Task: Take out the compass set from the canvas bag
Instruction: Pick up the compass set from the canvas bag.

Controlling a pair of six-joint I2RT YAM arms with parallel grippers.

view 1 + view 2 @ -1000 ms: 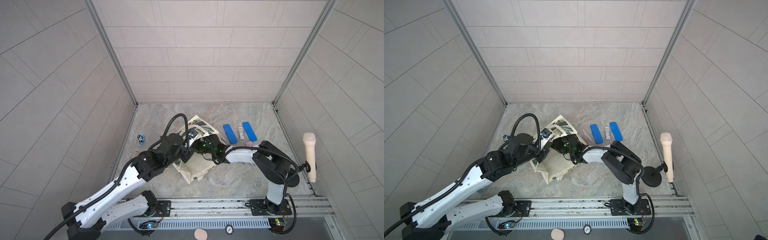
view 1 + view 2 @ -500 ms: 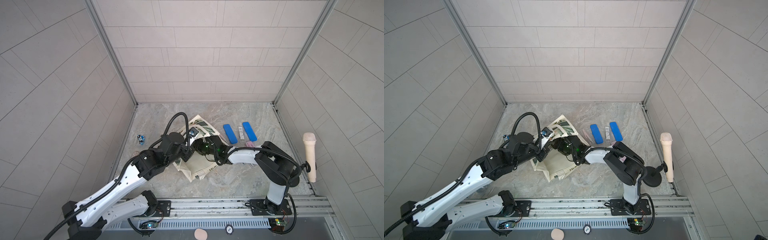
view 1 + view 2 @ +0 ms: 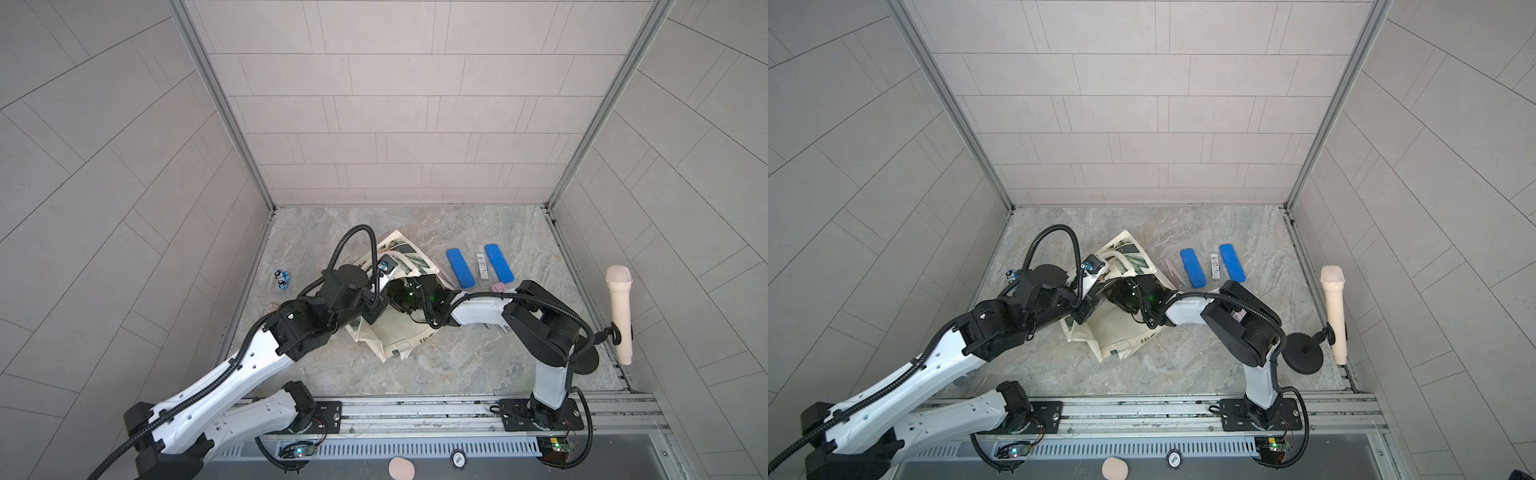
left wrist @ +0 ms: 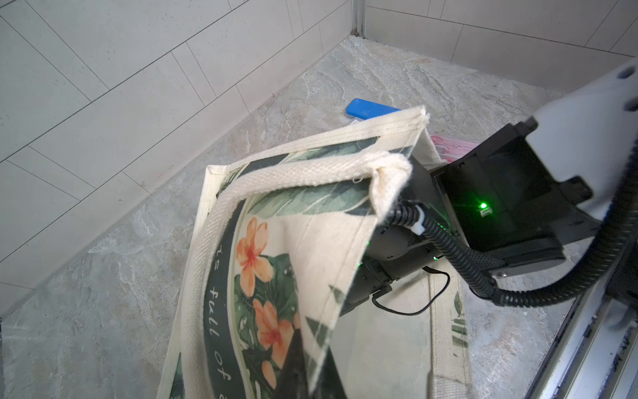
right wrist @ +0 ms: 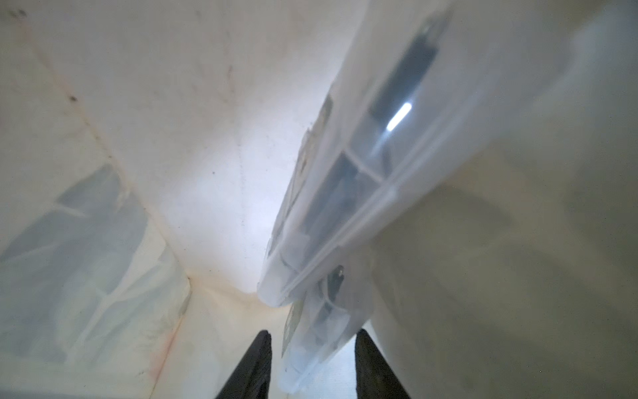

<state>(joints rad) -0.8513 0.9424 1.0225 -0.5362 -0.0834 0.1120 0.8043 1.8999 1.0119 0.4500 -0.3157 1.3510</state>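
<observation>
A: Compass set, where?
B: Inside the bag point(image 3: 399, 338), which lies slumped on the table point(image 3: 478, 365). In the right wrist view the compass set point(image 5: 322, 328) is a clear plastic case with dark pieces inside, leaning along the cloth wall. A second clear shell point(image 5: 366, 162) lies over it. Another case or its own lid ajar, cannot tell.

A: Fingers?
B: The right fingers point(image 5: 253, 366) stand apart, one on either side of the case's near end. Biting or only bracketing, cannot tell; too blurred. The left fingers point(image 3: 370, 313) are together, pinched on the bag's upper side, judging by the cloth tented up in the left wrist view.

A: Handling?
B: Light, I'd judge. Stiff, smooth shell, likely slippery. An end grip leaves a long lever, so it may swivel. Take it squarely across the narrow width with a moderate squeeze, since a thin shell may flex or pop open. The bag is limp and folds wherever it is unsupported.

A: In the way?
B: The handle loop point(image 4: 293, 176) drapes against the right arm's cable point(image 4: 448, 248) at the mouth and could snag on the way out. The upper shell may drag along. Outside, near the mouth: a blue case point(image 3: 460, 268), a second blue case point(image 3: 498, 263), a labelled clear case point(image 3: 482, 266) between them, something pink point(image 3: 498, 286). A mic point(image 3: 619, 307) on a stand sits by the right wall and a blue toy point(image 3: 282, 279) on the left, both well apart.
</observation>
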